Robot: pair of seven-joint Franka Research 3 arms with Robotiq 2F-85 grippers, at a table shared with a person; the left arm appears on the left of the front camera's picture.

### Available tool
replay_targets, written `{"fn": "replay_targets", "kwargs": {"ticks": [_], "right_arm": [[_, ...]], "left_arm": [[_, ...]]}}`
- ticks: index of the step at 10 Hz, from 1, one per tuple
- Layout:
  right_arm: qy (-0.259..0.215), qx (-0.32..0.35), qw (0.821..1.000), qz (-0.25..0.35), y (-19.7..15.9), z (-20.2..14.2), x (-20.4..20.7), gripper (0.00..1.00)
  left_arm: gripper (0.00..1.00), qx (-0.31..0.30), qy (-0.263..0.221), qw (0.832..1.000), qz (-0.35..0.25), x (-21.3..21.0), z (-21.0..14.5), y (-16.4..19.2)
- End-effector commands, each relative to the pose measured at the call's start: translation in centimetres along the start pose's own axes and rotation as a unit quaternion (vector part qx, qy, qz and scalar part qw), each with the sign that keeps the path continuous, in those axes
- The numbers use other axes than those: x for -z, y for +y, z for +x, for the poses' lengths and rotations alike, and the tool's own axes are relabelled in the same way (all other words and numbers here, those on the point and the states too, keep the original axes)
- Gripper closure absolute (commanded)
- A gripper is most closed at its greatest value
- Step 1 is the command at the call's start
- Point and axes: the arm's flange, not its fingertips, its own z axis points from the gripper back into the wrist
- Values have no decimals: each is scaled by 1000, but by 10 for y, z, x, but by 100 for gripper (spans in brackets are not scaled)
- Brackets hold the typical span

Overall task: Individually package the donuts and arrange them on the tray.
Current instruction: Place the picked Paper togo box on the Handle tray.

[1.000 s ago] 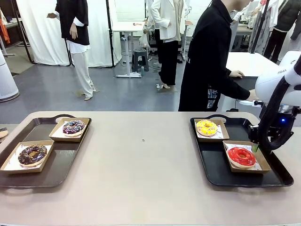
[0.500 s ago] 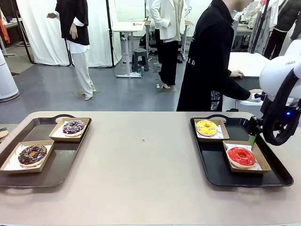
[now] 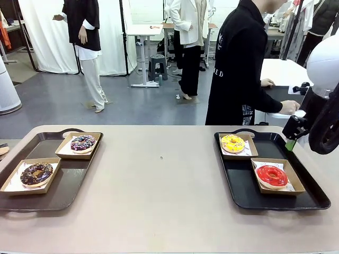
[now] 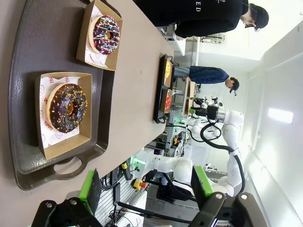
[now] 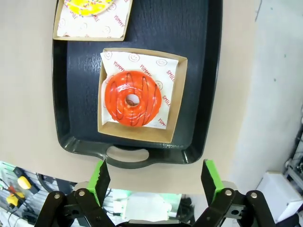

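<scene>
Two dark trays sit on the table. The left tray (image 3: 63,196) holds a dark chocolate donut (image 3: 36,173) and a purple-black sprinkled donut (image 3: 82,143), each in its own cardboard box. On the right tray (image 3: 241,185) a yellow donut (image 3: 233,143) and a glossy red donut (image 3: 271,175) are boxed the same way. My right gripper (image 3: 292,138) hangs open above that tray's far right edge. The right wrist view looks down past the open gripper (image 5: 155,183) onto the red donut (image 5: 132,98). My left gripper (image 4: 147,185) is open and holds nothing, off the near end of the left tray (image 4: 28,56), near the chocolate donut (image 4: 67,108).
A person in black (image 3: 241,63) stands beyond the far edge, above the right tray, with a hand (image 3: 290,107) on a white side table. The tan tabletop (image 3: 159,180) lies bare between the two trays.
My right gripper has lifted away from the red donut's box, up and to the right, with its jaws now wide. The donuts and trays have not moved.
</scene>
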Motion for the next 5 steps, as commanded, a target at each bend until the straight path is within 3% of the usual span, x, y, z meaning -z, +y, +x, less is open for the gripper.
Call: {"fn": "replay_targets", "kwargs": {"ticks": [1,5], "right_arm": [[4,4,1000,10,-2,0,4,0],[4,4,1000,10,-2,0,4,0]], "left_arm": [[0,-3,-2,1000,0,-2,-1,-2],[0,-3,-2,1000,0,-2,-1,-2]]}}
